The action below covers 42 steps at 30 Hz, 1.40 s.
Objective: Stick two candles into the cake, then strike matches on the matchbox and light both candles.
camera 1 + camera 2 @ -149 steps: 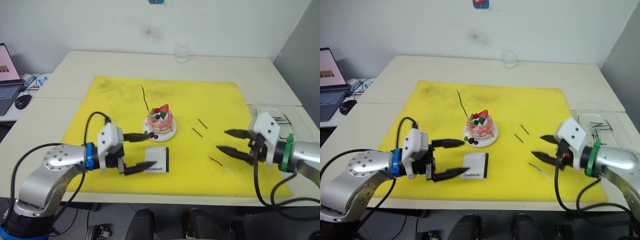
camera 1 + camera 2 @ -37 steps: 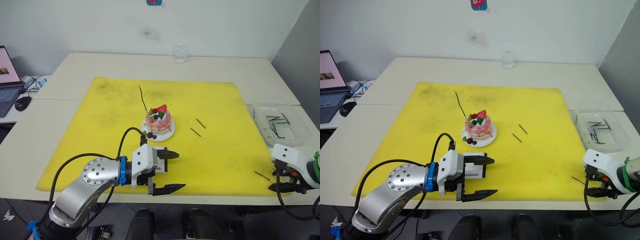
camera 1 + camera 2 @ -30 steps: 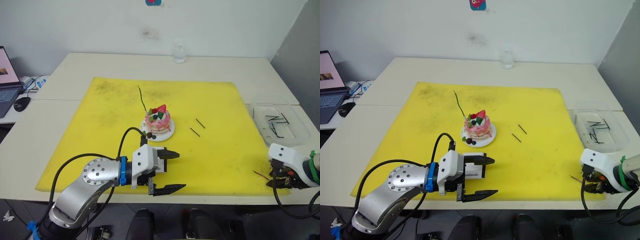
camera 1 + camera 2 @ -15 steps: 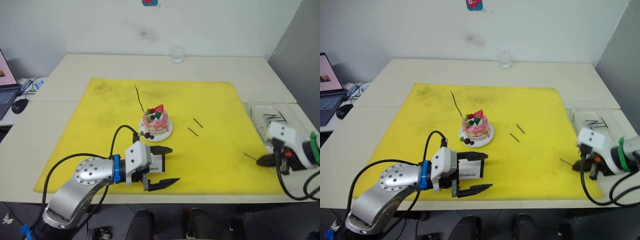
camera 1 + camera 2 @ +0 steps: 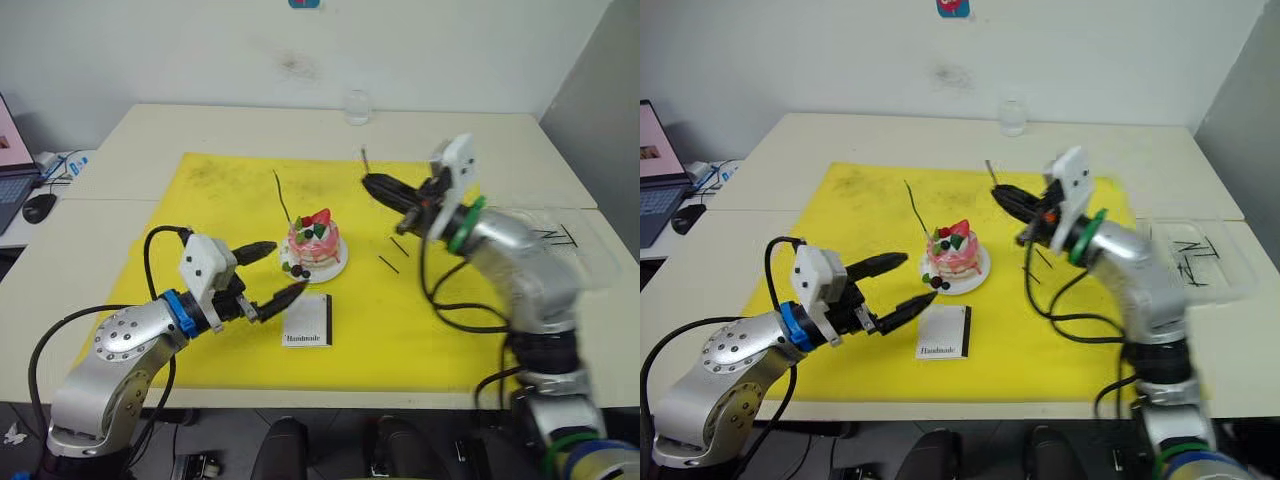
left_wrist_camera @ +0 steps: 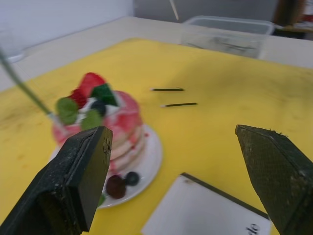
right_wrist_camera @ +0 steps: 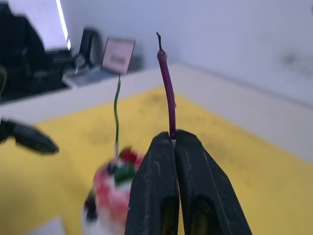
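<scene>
Beige tabletop (image 5: 150, 125) under a yellow mat (image 5: 440, 320); the spread left hand (image 5: 270, 273) sits just beside the small pink strawberry cake (image 5: 317, 243), white "Handmade" matchbox (image 5: 308, 323) below; the right hand (image 7: 174, 139), raised beyond the cake, pinches a thin purple candle (image 7: 166, 83) upright; green candle (image 5: 914, 212) stands in cake

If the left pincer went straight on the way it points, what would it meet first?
Probably the small round pink cake on its white plate: the open left pincer points at it from beside the flat white matchbox. Depth is hard to judge.
</scene>
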Each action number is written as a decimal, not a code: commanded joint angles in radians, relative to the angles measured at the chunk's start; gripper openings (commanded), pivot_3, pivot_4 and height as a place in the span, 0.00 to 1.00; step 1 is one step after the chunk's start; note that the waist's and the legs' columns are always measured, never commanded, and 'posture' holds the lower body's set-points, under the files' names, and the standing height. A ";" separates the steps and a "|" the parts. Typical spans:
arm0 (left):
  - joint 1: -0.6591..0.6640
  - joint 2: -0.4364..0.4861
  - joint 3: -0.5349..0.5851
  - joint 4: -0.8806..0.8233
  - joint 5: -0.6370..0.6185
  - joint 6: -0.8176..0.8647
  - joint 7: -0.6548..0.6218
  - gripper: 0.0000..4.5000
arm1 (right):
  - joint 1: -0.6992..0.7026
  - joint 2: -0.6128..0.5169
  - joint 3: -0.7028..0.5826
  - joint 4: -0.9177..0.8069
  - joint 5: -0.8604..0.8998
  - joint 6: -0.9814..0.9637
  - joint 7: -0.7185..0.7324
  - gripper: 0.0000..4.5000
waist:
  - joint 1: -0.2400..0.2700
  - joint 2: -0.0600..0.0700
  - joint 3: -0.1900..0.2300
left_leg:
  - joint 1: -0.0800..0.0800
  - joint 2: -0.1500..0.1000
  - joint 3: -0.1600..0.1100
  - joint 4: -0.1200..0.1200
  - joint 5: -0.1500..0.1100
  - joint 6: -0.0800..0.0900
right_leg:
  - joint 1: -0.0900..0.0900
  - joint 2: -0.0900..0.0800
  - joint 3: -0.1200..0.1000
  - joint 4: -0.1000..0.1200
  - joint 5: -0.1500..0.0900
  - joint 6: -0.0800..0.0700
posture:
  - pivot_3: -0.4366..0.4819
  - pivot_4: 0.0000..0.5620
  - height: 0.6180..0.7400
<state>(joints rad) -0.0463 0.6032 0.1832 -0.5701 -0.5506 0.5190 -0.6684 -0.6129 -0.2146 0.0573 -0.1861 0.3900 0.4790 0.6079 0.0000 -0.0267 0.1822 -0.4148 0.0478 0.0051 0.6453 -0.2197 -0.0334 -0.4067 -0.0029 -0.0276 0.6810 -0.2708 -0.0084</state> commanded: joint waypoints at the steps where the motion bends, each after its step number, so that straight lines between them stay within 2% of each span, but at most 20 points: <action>1: -0.002 -0.005 0.037 -0.007 -0.008 -0.012 0.028 1.00 | 0.011 0.075 0.025 0.075 -0.063 -0.202 -0.031 0.01 | 0.002 0.000 0.000 | 0.000 0.000 0.000 0.000 0.000 0.000 | 0.000 0.000 0.000 0.000 0.000 0.000 | 0.48 0.27 1.00; 6: -0.005 -0.004 0.037 -0.020 -0.042 0.012 0.029 1.00 | 0.045 0.147 0.069 0.205 -0.133 -0.372 -0.041 0.01 | 0.000 0.000 0.000 | 0.004 0.000 0.002 0.000 0.000 0.000 | 0.001 -0.001 0.007 0.000 0.003 0.003 | 0.48 0.27 1.00; 15: -0.018 0.046 0.043 -0.020 -0.121 0.076 -0.003 1.00 | 0.068 0.197 0.079 0.317 -0.163 -0.483 -0.057 0.01 | -0.003 0.000 0.000 | 0.009 0.000 0.007 -0.001 0.000 0.000 | 0.002 0.001 0.014 0.001 0.005 0.000 | 0.48 0.27 1.00; 27: -0.054 0.072 0.015 0.001 -0.114 0.076 -0.026 1.00 | 0.032 0.252 0.069 0.456 -0.174 -0.575 -0.067 0.01 | -0.005 0.000 0.000 | 0.012 0.001 0.009 -0.002 0.000 0.000 | 0.002 0.002 0.017 0.001 0.006 -0.001 | 0.48 0.27 1.00; 42: -0.066 0.065 -0.006 0.011 -0.099 0.069 -0.031 1.00 | 0.041 0.273 0.075 0.529 -0.192 -0.623 -0.085 0.01 | -0.005 0.000 0.000 | 0.012 0.001 0.009 -0.003 0.000 0.000 | 0.001 0.002 0.017 0.001 0.006 -0.001 | 0.48 0.27 1.00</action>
<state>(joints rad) -0.0952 0.6656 0.1802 -0.5426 -0.6488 0.6025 -0.6983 -0.5684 0.0516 0.1388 0.3573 0.2056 -0.1180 0.5269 -0.0054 -0.0266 0.1823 -0.4027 0.0492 0.0146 0.6420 -0.2197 -0.0333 -0.4052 -0.0006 -0.0102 0.6819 -0.2652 -0.0095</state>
